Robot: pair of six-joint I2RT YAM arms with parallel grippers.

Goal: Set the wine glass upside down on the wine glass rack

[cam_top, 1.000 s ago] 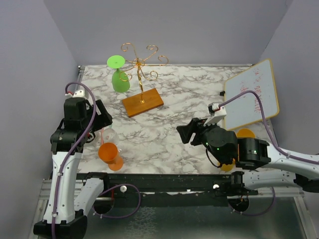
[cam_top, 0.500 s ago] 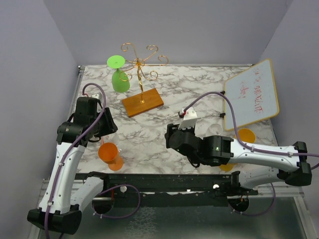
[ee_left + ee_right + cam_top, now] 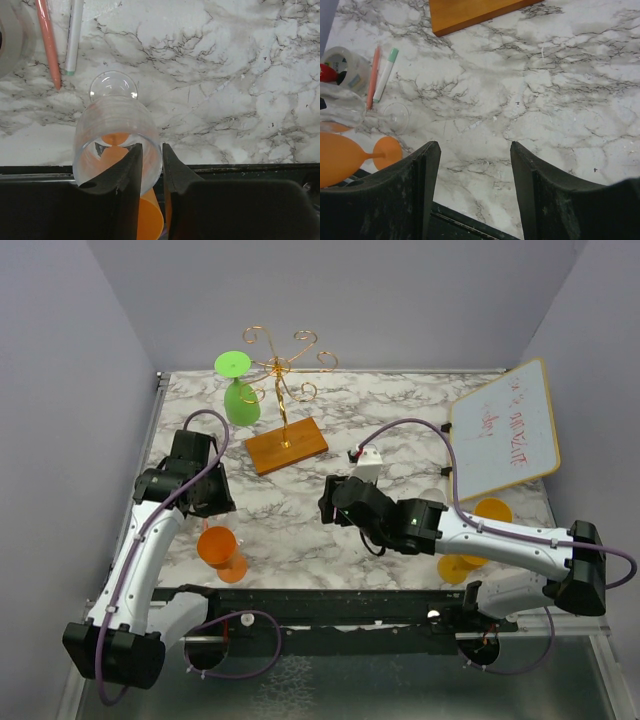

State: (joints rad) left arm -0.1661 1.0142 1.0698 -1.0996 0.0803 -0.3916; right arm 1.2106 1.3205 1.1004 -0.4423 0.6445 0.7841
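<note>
The left gripper (image 3: 151,148) is closing on the clear wine glass (image 3: 117,125) at its rim near the bench's (image 3: 400,420) left edge. The right gripper (image 3: 475,146) hangs spread apart.

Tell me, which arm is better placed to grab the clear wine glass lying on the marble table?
Left. The left gripper straddles the rim of the clear wine glass; the right gripper hangs open over bare marble table, well away.

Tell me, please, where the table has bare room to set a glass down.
Bare marble lies between the rack base and the whiteboard, and in front of the base, toward the near edge. The near-left corner is crowded: orange glass, clear glass, pens, tape.
</note>
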